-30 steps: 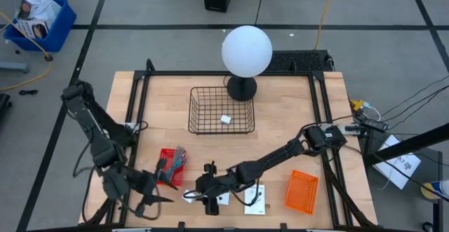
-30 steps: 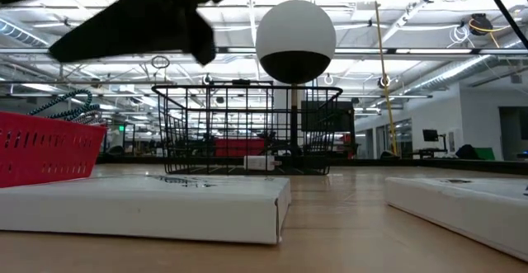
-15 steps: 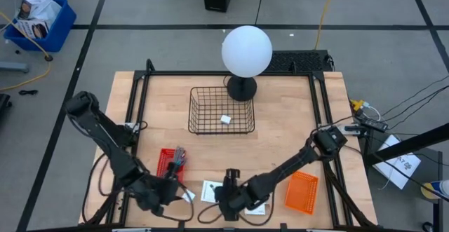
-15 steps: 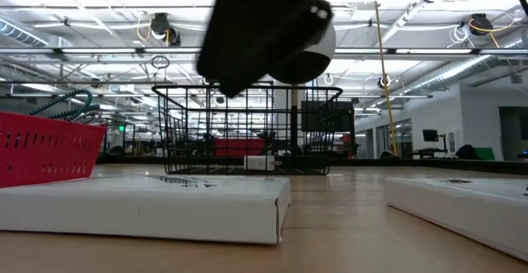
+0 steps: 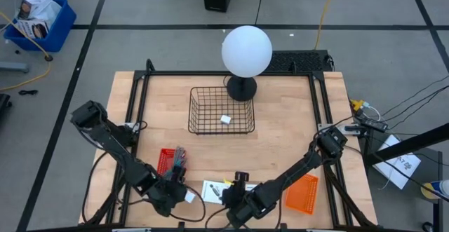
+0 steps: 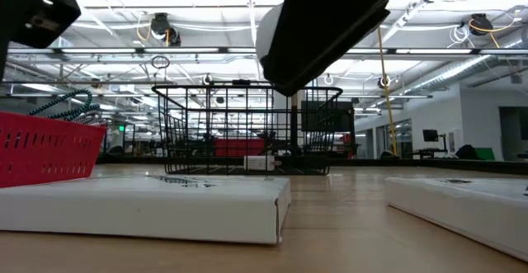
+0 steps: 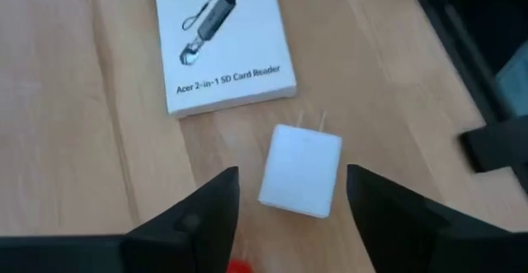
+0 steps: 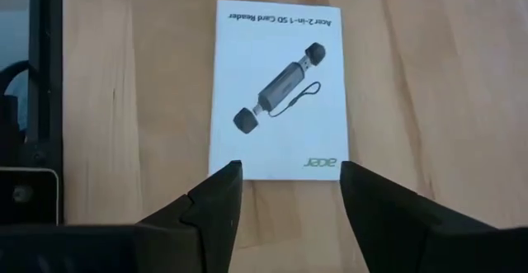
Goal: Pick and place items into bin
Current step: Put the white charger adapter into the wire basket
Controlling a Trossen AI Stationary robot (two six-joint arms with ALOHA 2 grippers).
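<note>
A small white block with two prongs (image 7: 301,171) lies flat on the table near its near edge, also in the high view (image 5: 188,197). My left gripper (image 7: 293,197) (image 5: 173,193) hovers over it, open, one finger on each side. A white box printed with a card reader (image 8: 276,91) (image 5: 210,188) (image 7: 223,42) lies flat beside the block. My right gripper (image 8: 289,192) (image 5: 242,204) is open above the box's edge. A second white block (image 5: 225,120) lies in the wire bin (image 5: 222,111). In the low view two white boxes (image 6: 148,207) (image 6: 462,207) lie in front.
A red tray (image 5: 170,163) (image 6: 45,149) holding cables sits left of the boxes. An orange basket (image 5: 302,191) lies at the near right. A lamp with a white globe (image 5: 247,51) stands behind the bin. A black frame (image 5: 144,113) runs along the table's edges.
My left gripper has moved down toward the table and stands over the white block. My right gripper has drawn back toward the right, which uncovered the box beside the block. No item has moved.
</note>
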